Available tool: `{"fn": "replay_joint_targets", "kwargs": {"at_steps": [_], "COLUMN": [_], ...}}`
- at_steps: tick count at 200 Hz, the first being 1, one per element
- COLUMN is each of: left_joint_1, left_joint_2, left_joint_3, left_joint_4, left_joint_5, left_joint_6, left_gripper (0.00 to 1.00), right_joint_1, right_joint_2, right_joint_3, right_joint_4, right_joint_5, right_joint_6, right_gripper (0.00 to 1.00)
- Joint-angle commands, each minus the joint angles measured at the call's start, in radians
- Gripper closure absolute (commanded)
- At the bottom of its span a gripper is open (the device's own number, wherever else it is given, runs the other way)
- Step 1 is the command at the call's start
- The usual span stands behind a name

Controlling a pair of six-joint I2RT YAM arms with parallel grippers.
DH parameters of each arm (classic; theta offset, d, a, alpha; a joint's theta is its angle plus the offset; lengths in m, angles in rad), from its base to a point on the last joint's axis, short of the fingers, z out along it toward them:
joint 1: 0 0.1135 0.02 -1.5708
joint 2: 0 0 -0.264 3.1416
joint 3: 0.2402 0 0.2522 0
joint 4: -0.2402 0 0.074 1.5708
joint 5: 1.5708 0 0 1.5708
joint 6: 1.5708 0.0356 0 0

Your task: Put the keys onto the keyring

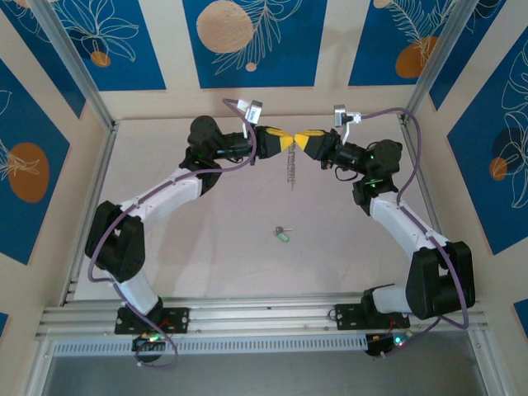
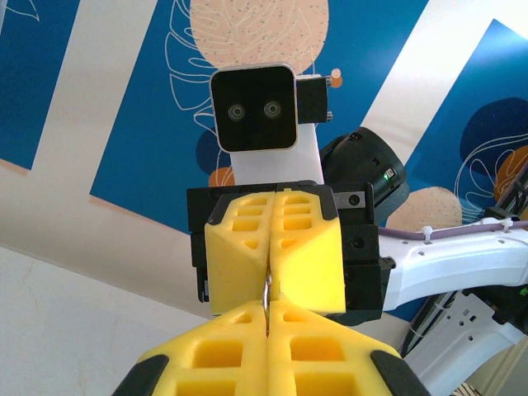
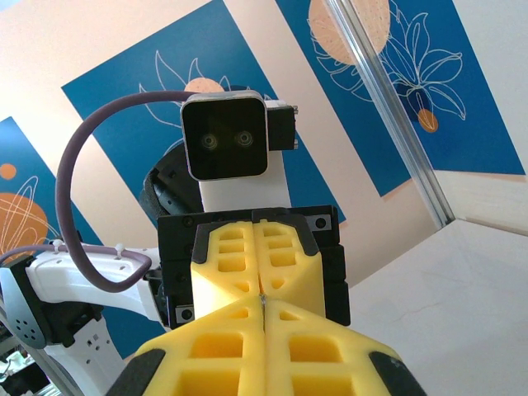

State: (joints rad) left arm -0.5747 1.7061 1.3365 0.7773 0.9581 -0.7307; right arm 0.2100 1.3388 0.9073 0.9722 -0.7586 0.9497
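My left gripper [image 1: 285, 142] and right gripper [image 1: 307, 142] meet tip to tip above the far middle of the table. Both are shut on the keyring [image 1: 289, 169], whose silvery pieces hang down below the yellow fingertips. In the left wrist view a thin metal edge of the keyring [image 2: 271, 299] shows pinched between my left gripper [image 2: 269, 320] and the facing right gripper [image 2: 274, 276]. The right wrist view shows the same sliver of the keyring [image 3: 261, 302] at my right gripper [image 3: 261, 313]. The key [image 1: 282, 234], small with a mint-green head, lies alone on the table nearer the arm bases.
The pale table [image 1: 206, 247] is fenced by an aluminium frame [image 1: 82, 78] and walls with blue leaf panels. A metal rail [image 1: 264, 309] runs along the near edge by the arm bases. Purple cables loop off both wrists.
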Motion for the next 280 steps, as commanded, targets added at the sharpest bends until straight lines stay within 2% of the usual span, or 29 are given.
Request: {"fn": "replay_joint_targets", "kwargs": {"at_steps": [1,51,59,83,95,108,125,142,169,198,243,280], "left_joint_1": [-0.035,-0.040,-0.039,-0.035,-0.033,-0.030,-0.024,-0.020,-0.019,-0.017,-0.005,0.026], "left_joint_2": [0.016,0.008,0.003,-0.024,-0.039,-0.058,-0.085,-0.117,-0.187,-0.263,-0.358,-0.395], "left_joint_3": [0.044,0.035,0.027,-0.005,-0.023,-0.045,-0.077,-0.107,-0.170,-0.250,-0.350,-0.383], "left_joint_4": [0.033,0.016,0.012,0.007,0.008,0.007,0.006,-0.016,-0.075,-0.106,-0.142,-0.160], "left_joint_5": [0.033,0.018,0.009,-0.029,-0.047,-0.065,-0.085,-0.111,-0.168,-0.252,-0.364,-0.382], "left_joint_6": [0.027,0.057,0.072,0.115,0.140,0.163,0.192,0.233,0.334,0.423,0.500,0.489], "left_gripper": [0.99,1.00,1.00,1.00,1.00,1.00,1.00,1.00,1.00,1.00,1.00,1.00], "right_joint_1": [0.008,0.003,-0.004,-0.048,-0.083,-0.116,-0.148,-0.172,-0.183,-0.162,-0.011,0.167], "right_joint_2": [-0.014,-0.019,-0.028,-0.081,-0.125,-0.184,-0.263,-0.320,-0.353,-0.345,-0.254,-0.100], "right_joint_3": [-0.003,0.009,0.009,-0.002,-0.012,-0.017,-0.008,-0.016,0.011,-0.021,-0.121,-0.148], "right_joint_4": [-0.002,-0.044,-0.058,-0.119,-0.168,-0.259,-0.455,-0.573,-0.885,-1.088,-1.222,-1.258], "right_joint_5": [0.011,0.008,0.013,0.020,0.020,0.015,0.034,0.062,0.123,0.163,0.326,0.527], "right_joint_6": [-0.009,-0.014,-0.015,-0.011,-0.011,-0.038,-0.106,-0.128,-0.210,-0.273,-0.341,-0.330], "right_gripper": [1.00,1.00,0.93,0.63,0.54,0.50,0.48,0.48,0.48,0.48,0.48,0.49]}}
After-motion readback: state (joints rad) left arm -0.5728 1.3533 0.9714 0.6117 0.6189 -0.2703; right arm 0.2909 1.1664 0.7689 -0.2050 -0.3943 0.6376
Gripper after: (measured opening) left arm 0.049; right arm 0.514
